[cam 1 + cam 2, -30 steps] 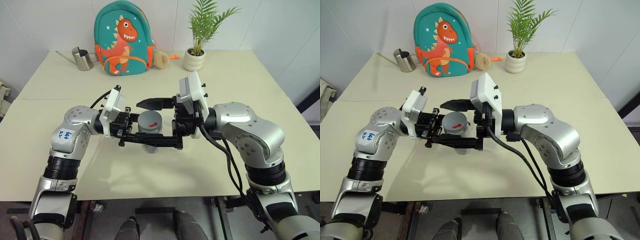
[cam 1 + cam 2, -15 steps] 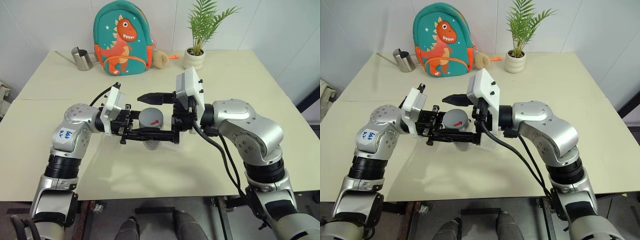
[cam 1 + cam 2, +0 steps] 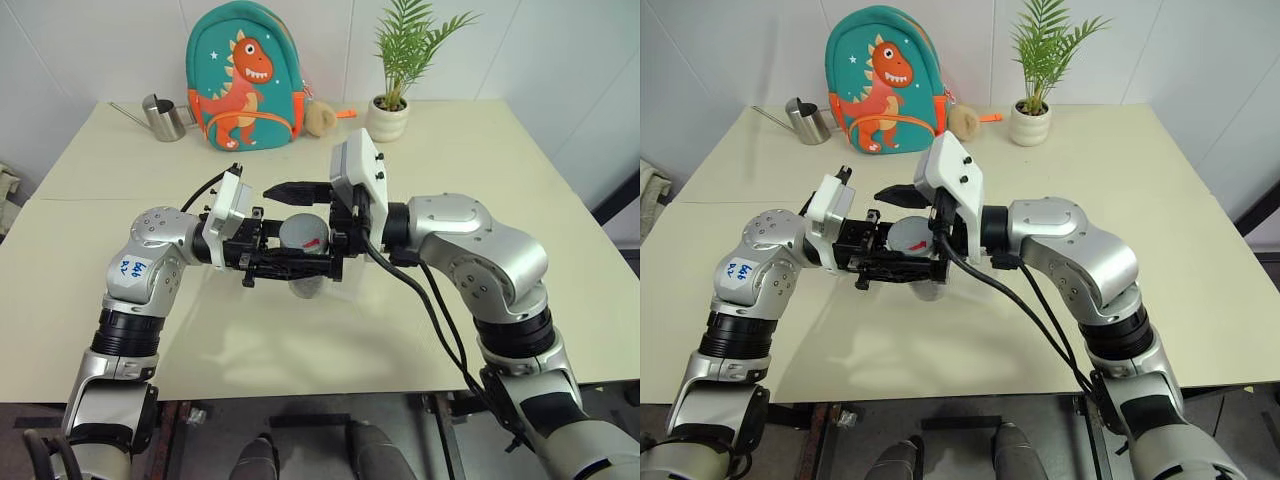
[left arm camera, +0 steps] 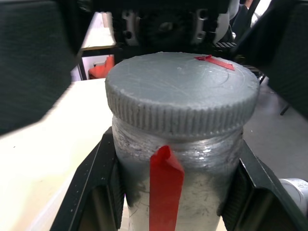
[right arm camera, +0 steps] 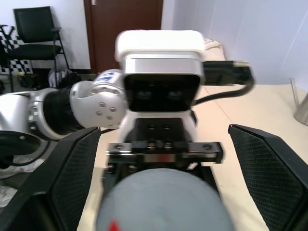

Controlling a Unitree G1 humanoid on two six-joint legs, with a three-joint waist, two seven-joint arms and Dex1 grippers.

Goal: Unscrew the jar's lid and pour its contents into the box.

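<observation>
One jar (image 4: 178, 192) with one grey lid (image 3: 303, 232) is clamped upright above the table (image 3: 420, 330) in the left gripper (image 4: 175, 192). The right gripper (image 5: 163, 192) has its fingers spread wide either side of the lid. The left wrist view reveals red tape (image 4: 165, 187) on the jar.

Both arms reach in toward each other at chest height, forearms roughly level, the wrists nearly meeting in front of the torso. The left end effector (image 3: 300, 266) points to the right, its two black fingers (image 4: 91, 192) clamped on the sides of the jar (image 4: 180, 178) just below the lid (image 4: 180, 94). The right end effector (image 3: 305, 228) points to the left, its fingers (image 5: 269, 173) spread wide on either side of the lid without touching it.
</observation>
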